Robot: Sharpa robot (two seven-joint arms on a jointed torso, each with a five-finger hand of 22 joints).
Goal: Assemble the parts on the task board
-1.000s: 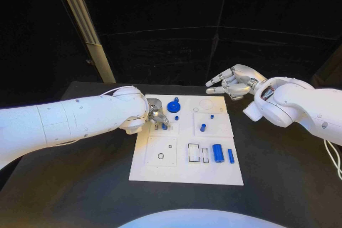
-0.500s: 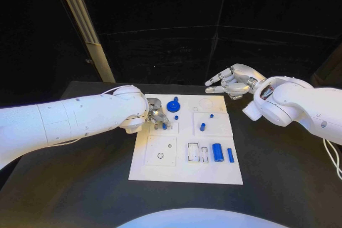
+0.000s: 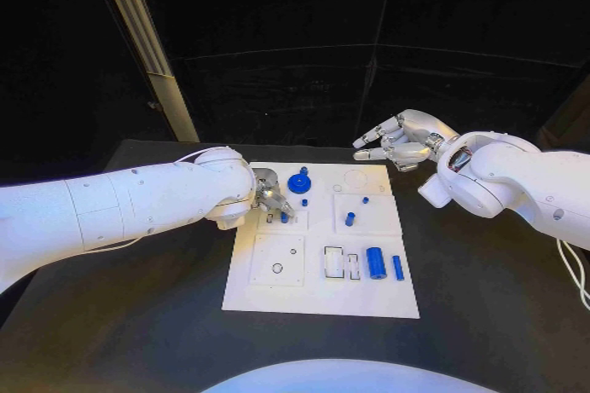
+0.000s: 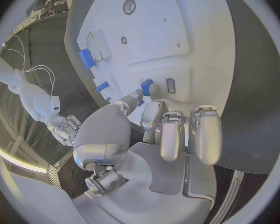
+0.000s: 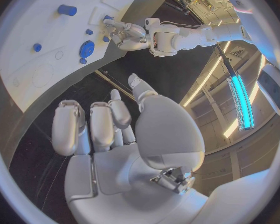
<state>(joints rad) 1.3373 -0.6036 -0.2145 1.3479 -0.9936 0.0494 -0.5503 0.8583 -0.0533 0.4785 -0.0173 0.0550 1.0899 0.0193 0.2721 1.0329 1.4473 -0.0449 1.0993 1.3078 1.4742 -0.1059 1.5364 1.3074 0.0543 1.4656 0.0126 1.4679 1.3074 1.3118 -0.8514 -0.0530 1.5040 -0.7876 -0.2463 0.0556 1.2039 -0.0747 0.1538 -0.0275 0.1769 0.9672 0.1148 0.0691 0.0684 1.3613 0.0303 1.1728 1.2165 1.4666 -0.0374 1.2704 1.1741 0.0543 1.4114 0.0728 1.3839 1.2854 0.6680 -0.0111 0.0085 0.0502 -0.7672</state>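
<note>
The task board (image 3: 322, 295) lies mid-worktop (image 3: 147, 325), with bare black surface along both long edges and in front. The left hand (image 3: 270, 201) hovers over the board's far left part, its fingers (image 4: 149, 115) closed just above a small blue part (image 4: 145, 86). The right hand (image 3: 400, 141) hovers beyond the far right corner, fingers apart, holding nothing. A blue cylinder (image 3: 375, 262) lies by the rectangular recesses.

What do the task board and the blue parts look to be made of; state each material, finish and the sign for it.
Task board: probably rigid plastic, matte white; flat, even, without glare, with crisp cut recesses.
Blue parts, such as the large cylinder: likely moulded or printed plastic, satin; uniform saturated colour and only soft highlights. Neither can be confirmed by look alone.
</note>
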